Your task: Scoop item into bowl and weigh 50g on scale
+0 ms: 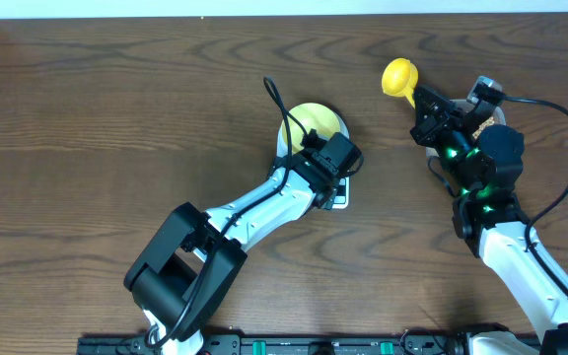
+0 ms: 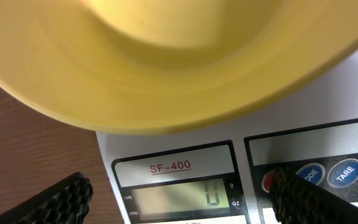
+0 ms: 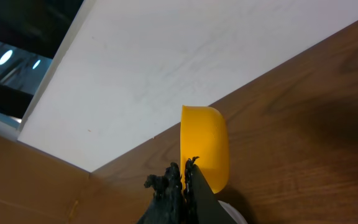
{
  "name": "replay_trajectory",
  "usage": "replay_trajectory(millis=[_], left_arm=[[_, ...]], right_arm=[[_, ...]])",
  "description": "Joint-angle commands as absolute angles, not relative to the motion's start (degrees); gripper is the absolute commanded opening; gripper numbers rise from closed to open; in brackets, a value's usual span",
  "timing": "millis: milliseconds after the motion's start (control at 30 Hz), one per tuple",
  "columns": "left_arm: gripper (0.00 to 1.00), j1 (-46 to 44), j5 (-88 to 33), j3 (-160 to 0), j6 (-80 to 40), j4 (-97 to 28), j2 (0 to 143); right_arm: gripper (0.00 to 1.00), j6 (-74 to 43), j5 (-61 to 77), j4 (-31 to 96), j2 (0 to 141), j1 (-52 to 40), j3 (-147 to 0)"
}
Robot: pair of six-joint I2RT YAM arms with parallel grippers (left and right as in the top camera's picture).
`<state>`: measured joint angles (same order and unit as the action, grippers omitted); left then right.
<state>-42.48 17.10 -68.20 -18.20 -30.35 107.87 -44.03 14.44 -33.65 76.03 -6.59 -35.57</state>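
The scale (image 2: 166, 140) shows "SF-400" in red above its screen (image 2: 180, 198) — the display reads 0, with "g" and "OZ" at its right edge. A blue button (image 2: 345, 172) says "TARE".

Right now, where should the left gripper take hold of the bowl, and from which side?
Grip the bowl by its rim, one finger inside, one outside, coming down on the side nearest the scale display, where the open left gripper hovers. The wall flares outward, so a squeeze from outside would likely slip; the rim suits a pinch.
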Motion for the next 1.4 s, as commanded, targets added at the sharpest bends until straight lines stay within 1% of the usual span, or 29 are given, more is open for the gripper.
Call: replay_trajectory(millis=[0,267,600,1367], left_arm=[[0.93,-42.19,18.94,-67.61,-18.7,-30.57,106.83],[0.93,-42.19,18.94,-67.61,-18.7,-30.55,106.83],[0.93,-42.19,18.94,-67.61,-18.7,-30.55,106.83],[0.93,-42.19,18.5,-67.59,-18.74,-29.93,107.72]], right_arm=[[0.01,-42.98,13.41,-33.65,76.2,-6.2,-36.36],[0.01,-42.98,13.69,-32.56,76.2,-6.2,-36.36],[0.01,-43.0,13.74,-26.94,76.2,-6.2,-36.36],[0.01,-42.98,13.61,-26.98,76.2,-6.2,-36.36]])
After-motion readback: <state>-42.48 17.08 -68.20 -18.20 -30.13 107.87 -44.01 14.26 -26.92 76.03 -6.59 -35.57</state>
